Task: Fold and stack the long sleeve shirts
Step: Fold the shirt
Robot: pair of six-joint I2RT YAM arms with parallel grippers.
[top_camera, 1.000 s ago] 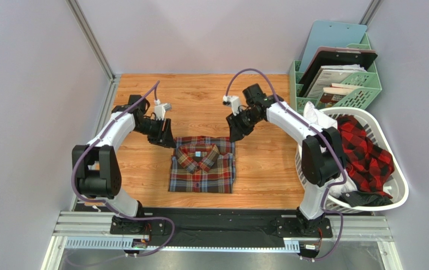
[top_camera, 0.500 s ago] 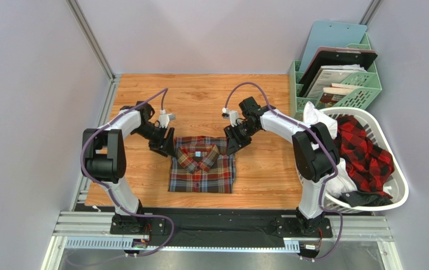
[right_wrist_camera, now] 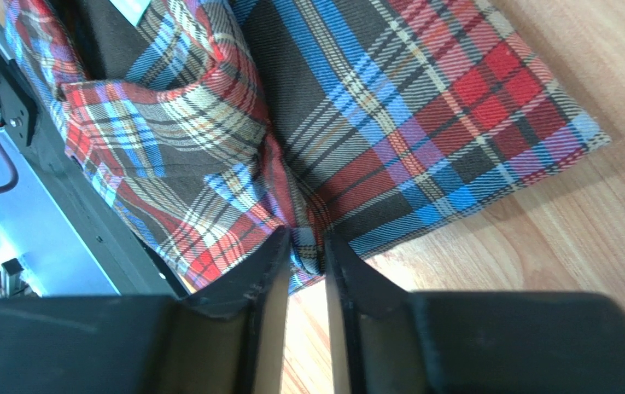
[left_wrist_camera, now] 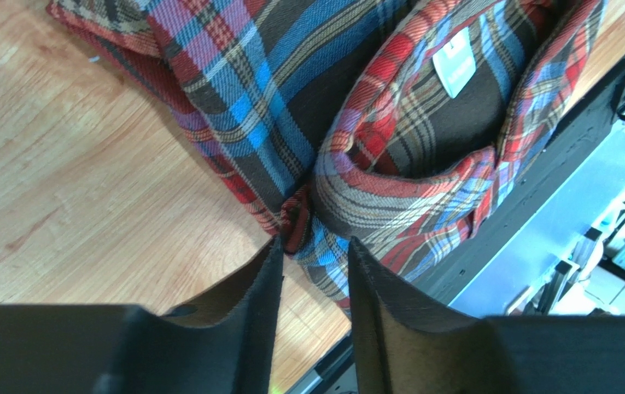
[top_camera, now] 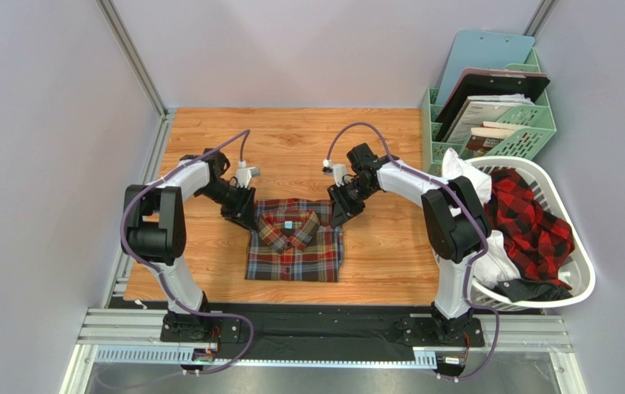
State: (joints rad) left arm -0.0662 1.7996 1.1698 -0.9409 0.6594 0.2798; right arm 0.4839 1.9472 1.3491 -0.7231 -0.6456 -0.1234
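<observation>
The dark brown-olive tartan shirt (top_camera: pixel 295 242) lies folded into a rectangle on the wooden table, collar toward the far side. My left gripper (top_camera: pixel 250 220) is at its far-left corner. In the left wrist view, the gripper (left_wrist_camera: pixel 314 242) is still closing on a bunched fold of the shirt (left_wrist_camera: pixel 233 90) beside the collar. My right gripper (top_camera: pixel 336 215) is at the far-right corner. Its wrist view shows the gripper (right_wrist_camera: pixel 307 238) still closing on a narrow fold of the shirt (right_wrist_camera: pixel 389 98). The red-and-black check shirt (top_camera: pixel 533 217) lies crumpled in the basket.
A white laundry basket (top_camera: pixel 587 271) stands off the table's right edge, with white cloth (top_camera: pixel 455 168) and dark fabric in it. A green organizer (top_camera: pixel 529 135) with clipboards and papers sits at the back right. Grey walls close in the left and far sides.
Both arms came down and inward onto the folded shirt's far corners. Their fingers now sit on the fabric; the shirt has not shifted.
</observation>
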